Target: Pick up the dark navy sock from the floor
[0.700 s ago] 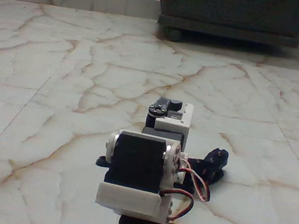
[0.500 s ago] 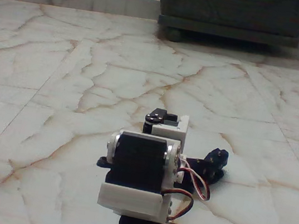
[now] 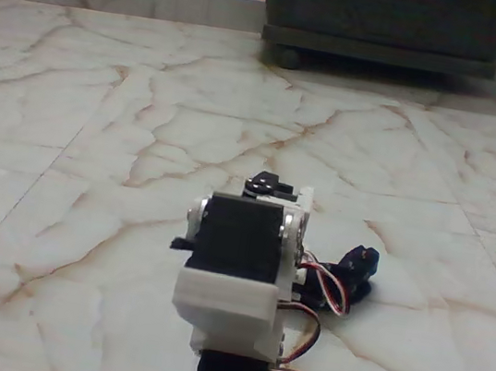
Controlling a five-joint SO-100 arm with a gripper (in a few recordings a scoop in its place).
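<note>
Judging progress, the pickup looks unfinished: the dark navy sock (image 3: 348, 273) lies on the floor (image 3: 94, 153), just right of the arm (image 3: 238, 282). The arm's body hides the jaws, so I cannot tell their opening. Behind, well apart, stands a dark cabinet (image 3: 384, 24).

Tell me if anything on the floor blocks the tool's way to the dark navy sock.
Nothing visible does. The dark navy sock lies on the floor just right of the arm, with bare tile around it. The arm's own body hides the tool, so the last stretch cannot be checked.
</note>
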